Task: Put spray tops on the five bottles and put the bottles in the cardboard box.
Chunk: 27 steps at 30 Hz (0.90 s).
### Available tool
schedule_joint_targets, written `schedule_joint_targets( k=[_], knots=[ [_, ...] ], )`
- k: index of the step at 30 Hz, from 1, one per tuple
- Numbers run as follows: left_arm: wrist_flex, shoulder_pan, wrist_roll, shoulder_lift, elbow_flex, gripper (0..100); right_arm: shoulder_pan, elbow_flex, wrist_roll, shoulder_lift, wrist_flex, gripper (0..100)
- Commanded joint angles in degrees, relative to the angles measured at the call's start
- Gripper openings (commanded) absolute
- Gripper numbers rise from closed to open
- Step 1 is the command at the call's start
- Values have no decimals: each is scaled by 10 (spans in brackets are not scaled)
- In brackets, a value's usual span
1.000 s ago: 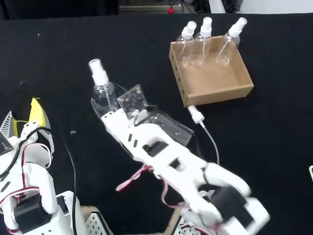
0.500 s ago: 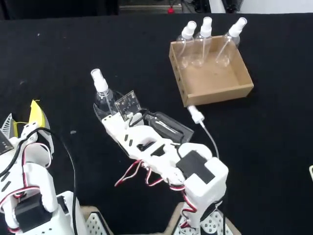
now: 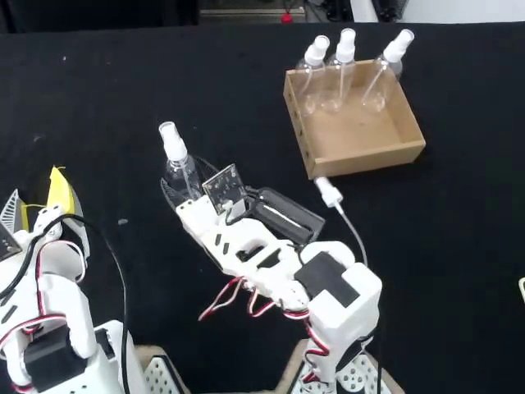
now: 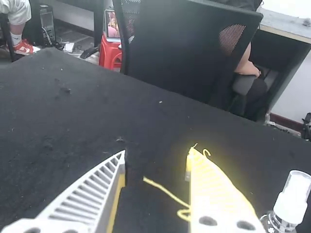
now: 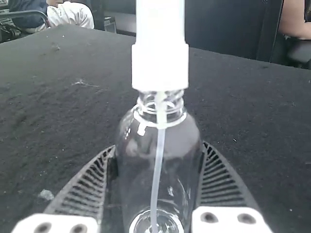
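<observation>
Bottle (image 3: 179,167) four of five, spray top on, stands upright, clamped in the right end effector (image 5: 159,150). Beside that arm a bare bottle (image 3: 283,215) lies on the bench (image 3: 459,230) near a loose spray top (image 3: 330,194). Three capped bottles (image 3: 336,78) lean in the cardboard box (image 3: 365,156). The left end effector (image 4: 155,155) hangs open and empty.

1. The right arm (image 3: 246,242) is built of white plastic shells, with a black servo block (image 3: 332,283) near its base.
2. Red and white wires (image 3: 234,297) loop out beside it.
3. A small dark square circuit board (image 3: 223,185) sits at its wrist.
4. The right arm's fingers (image 5: 82,189) are dark, triangular and ribbed, on white mounts with round screw holes.
5. The left arm (image 3: 57,300) is white too, with a black cable (image 3: 115,271) and thin red wires.
6. Of the left arm's fingers (image 4: 92,199), one is white and ribbed, the other wrapped in yellow tape (image 4: 214,194).
</observation>
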Motion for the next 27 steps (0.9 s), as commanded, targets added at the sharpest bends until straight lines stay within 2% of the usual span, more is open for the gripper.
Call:
schedule_joint_targets(
  k=[1,3,9,23,27],
  knots=[
    [3,-1,4,-3,-41,200,4,0,0,-2,-18,125],
    [3,-1,4,-3,-44,200,4,0,0,-2,-18,130],
    [3,-5,4,-3,-56,200,3,10,0,-5,-18,232],
    [3,-5,1,-3,-56,200,2,22,-2,-41,-18,242],
    [3,-3,4,-3,-56,200,-3,23,-4,-46,7,342]
  ],
)
